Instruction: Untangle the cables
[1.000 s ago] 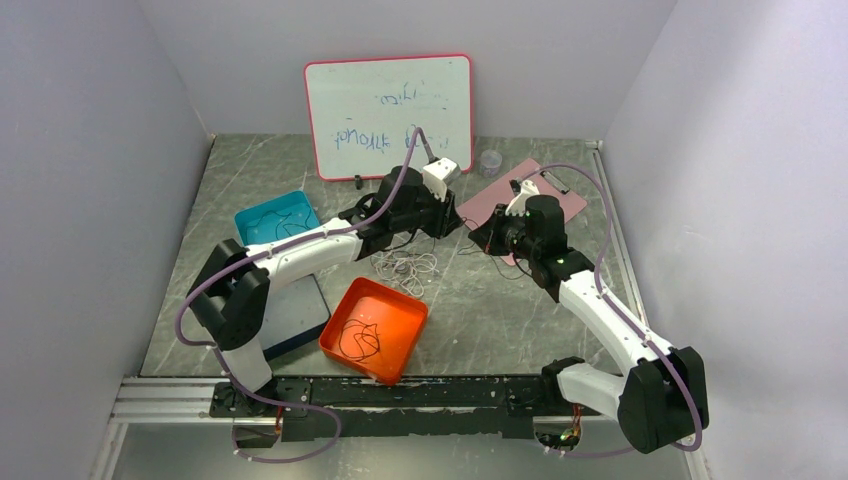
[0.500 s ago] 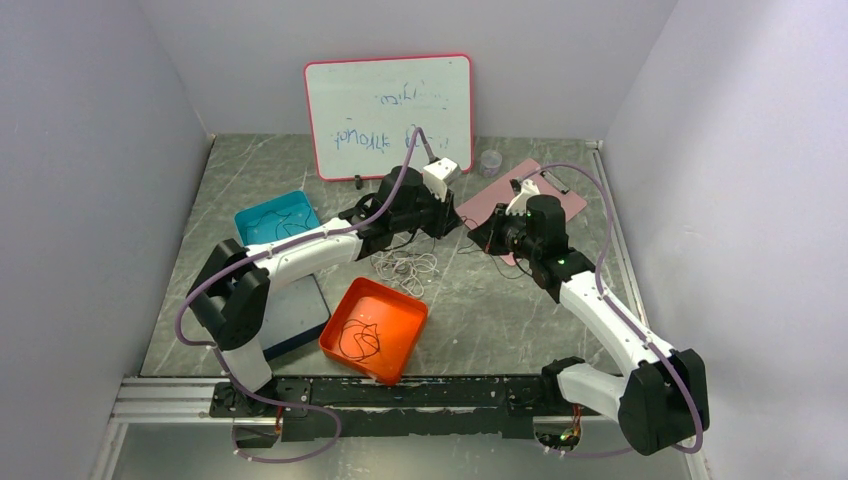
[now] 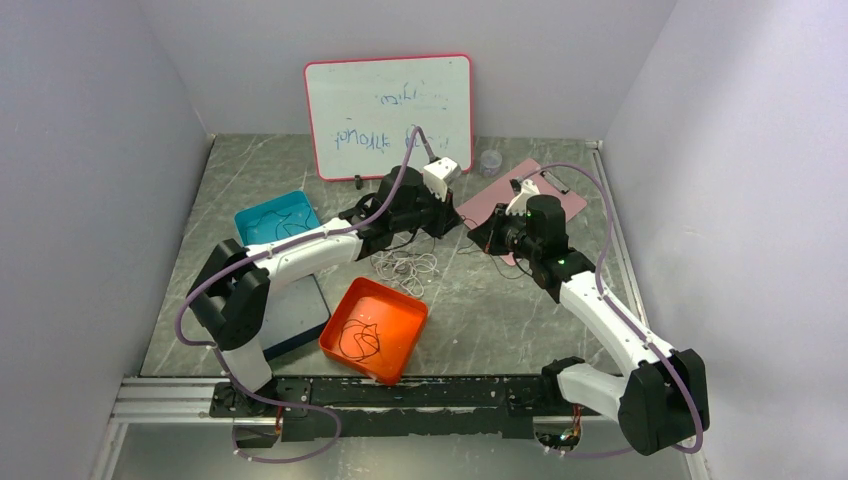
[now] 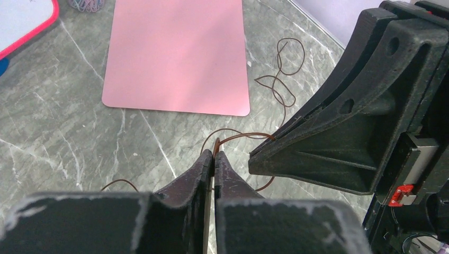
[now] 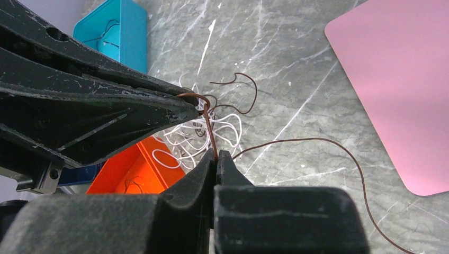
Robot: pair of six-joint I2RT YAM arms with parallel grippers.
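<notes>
A thin brown cable (image 5: 312, 141) runs between both grippers above the table. My left gripper (image 4: 214, 154) is shut on the brown cable; the cable curls out past its tips toward loops (image 4: 283, 79) on the table. My right gripper (image 5: 216, 154) is shut on the same brown cable, a short stretch (image 5: 209, 129) leading up to the left gripper's tips. The two grippers meet tip to tip (image 3: 468, 228). A tangle of white cables (image 5: 201, 135) lies on the table below, also in the top view (image 3: 405, 266).
An orange tray (image 3: 405, 340) holds a black cable. A teal tray (image 3: 248, 218) holds another dark cable. A pink mat (image 3: 570, 200) lies at the back right, a whiteboard (image 3: 390, 110) leans at the back wall, a small clear cup (image 3: 490, 162) beside it.
</notes>
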